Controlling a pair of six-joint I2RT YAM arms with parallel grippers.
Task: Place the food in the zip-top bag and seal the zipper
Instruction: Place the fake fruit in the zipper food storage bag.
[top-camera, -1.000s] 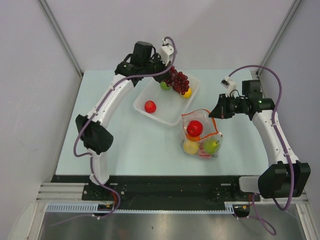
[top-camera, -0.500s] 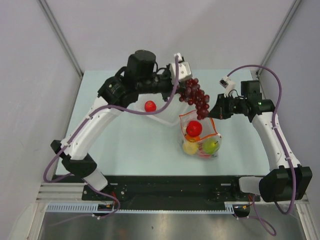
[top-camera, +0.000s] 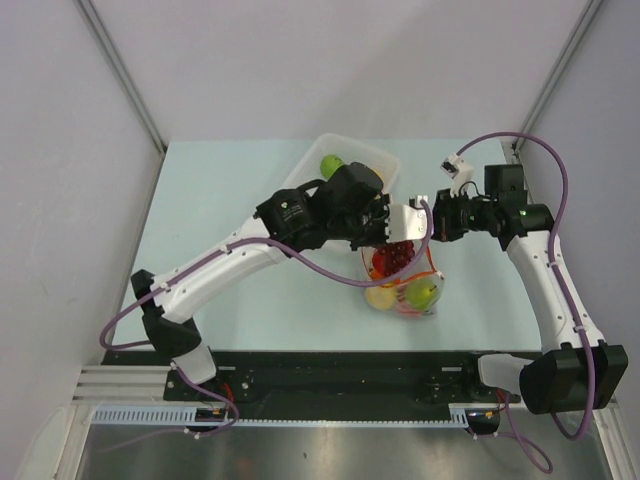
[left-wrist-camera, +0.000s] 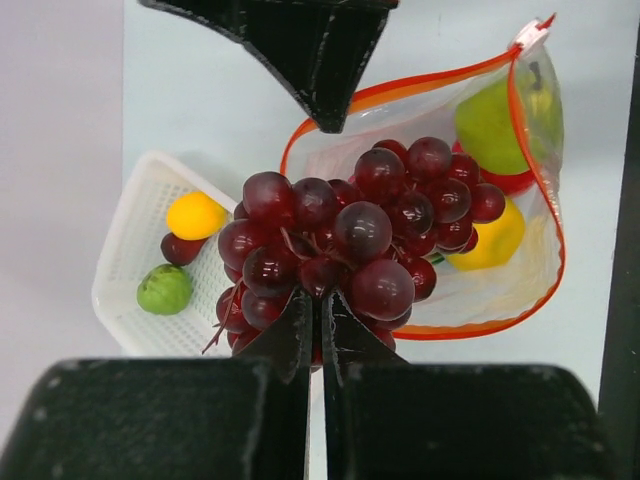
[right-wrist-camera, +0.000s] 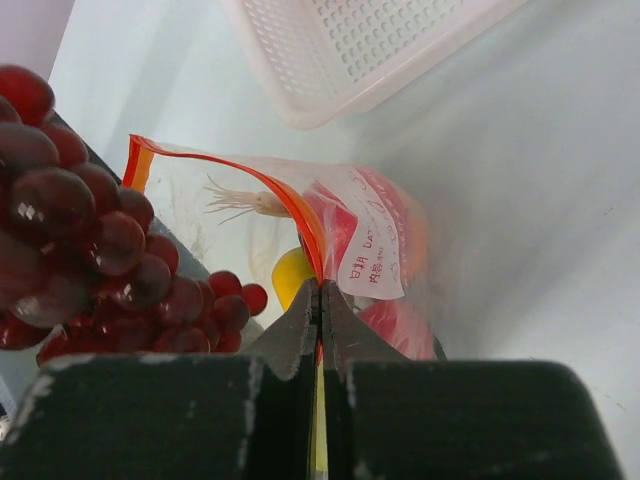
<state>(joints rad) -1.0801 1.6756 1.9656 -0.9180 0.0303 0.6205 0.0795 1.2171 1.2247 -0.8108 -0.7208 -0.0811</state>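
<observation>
Loading step: the left pincer (left-wrist-camera: 316, 305), clamped on the grapes (left-wrist-camera: 350, 235), hangs over the bag (left-wrist-camera: 505, 290); the right pincer (right-wrist-camera: 319, 292) pinches its mouth open. Next, lower and release.

Dark purple plastic grape bunch (left-wrist-camera: 350, 240) hangs over the clear floppy zip-top bag (left-wrist-camera: 520, 285), whose orange-red zipper strip (left-wrist-camera: 430, 82) gapes open. A green fruit (left-wrist-camera: 490, 125), yellow lemon (left-wrist-camera: 495, 240) and red apple (left-wrist-camera: 510, 182) lie inside that bag.

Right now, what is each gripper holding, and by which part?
The left gripper pinches the grape bunch at one end, apparently the stem. The right gripper clamps the zip-top bag by the zipper strip at its mouth.
</observation>
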